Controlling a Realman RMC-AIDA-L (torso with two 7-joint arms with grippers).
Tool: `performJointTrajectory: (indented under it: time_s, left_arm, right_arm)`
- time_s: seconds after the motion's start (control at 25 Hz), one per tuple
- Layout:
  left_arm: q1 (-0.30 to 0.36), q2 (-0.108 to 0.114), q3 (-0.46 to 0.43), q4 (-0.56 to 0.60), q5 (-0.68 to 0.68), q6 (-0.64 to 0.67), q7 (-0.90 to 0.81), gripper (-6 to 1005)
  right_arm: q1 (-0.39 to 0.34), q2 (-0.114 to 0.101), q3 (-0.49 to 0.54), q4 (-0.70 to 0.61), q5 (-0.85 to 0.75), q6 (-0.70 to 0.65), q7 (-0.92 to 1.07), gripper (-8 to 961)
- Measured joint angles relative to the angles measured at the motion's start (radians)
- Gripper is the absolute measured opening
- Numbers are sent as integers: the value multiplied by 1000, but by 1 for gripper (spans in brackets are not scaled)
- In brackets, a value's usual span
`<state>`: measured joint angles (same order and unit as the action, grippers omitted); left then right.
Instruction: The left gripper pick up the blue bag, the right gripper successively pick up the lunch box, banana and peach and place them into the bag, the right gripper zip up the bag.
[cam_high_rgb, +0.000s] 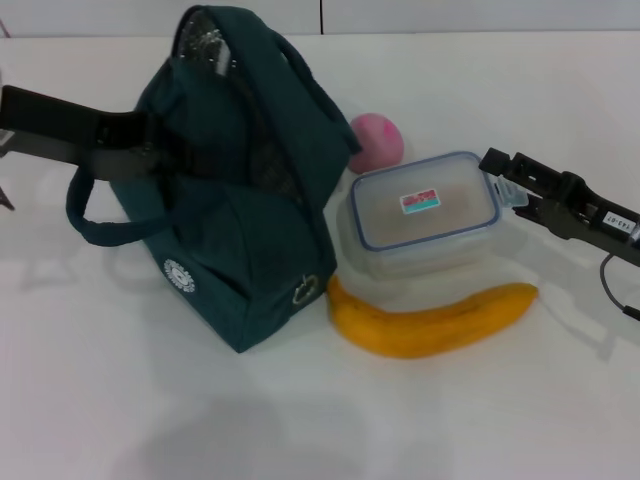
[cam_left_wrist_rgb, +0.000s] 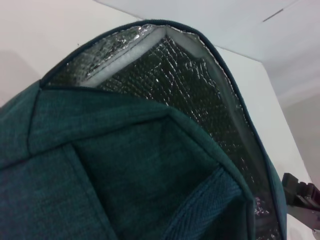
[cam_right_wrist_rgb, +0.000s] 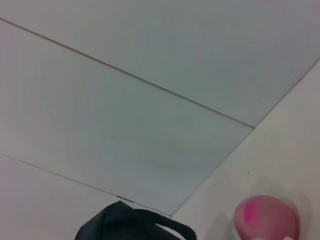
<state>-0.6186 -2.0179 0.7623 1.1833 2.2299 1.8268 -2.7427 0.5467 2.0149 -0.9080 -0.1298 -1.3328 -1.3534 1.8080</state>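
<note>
The blue bag (cam_high_rgb: 240, 200) stands at the left of the white table, mouth open and its silver foil lining (cam_left_wrist_rgb: 200, 100) showing. My left gripper (cam_high_rgb: 150, 135) reaches in from the left and is shut on the bag's upper side. One loop handle (cam_high_rgb: 95, 215) hangs loose below it. The lunch box (cam_high_rgb: 425, 210) sits right of the bag, with the banana (cam_high_rgb: 430, 320) lying along its front edge. The peach (cam_high_rgb: 375, 142) rests behind, between bag and box, and the peach (cam_right_wrist_rgb: 267, 220) also shows in the right wrist view. My right gripper (cam_high_rgb: 505, 180) is at the box's right end.
The white table (cam_high_rgb: 300, 420) stretches toward me in front of the bag and banana. A pale wall (cam_right_wrist_rgb: 150, 75) rises behind the table. The bag's dark handle (cam_right_wrist_rgb: 135, 225) shows in the right wrist view.
</note>
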Motion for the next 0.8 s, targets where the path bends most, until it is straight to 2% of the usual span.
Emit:
performJointTrajectory:
  time_s: [0.48,0.8]
  left_arm:
    - [-19,-7,0,-45,-2,-2,35,43]
    - [-24,-6,0,-48,-2,-3,45,43]
  right_arm:
    - [34,5,0,3,10,6,93,763]
    - [48,8,-8,12,12,33,113,664]
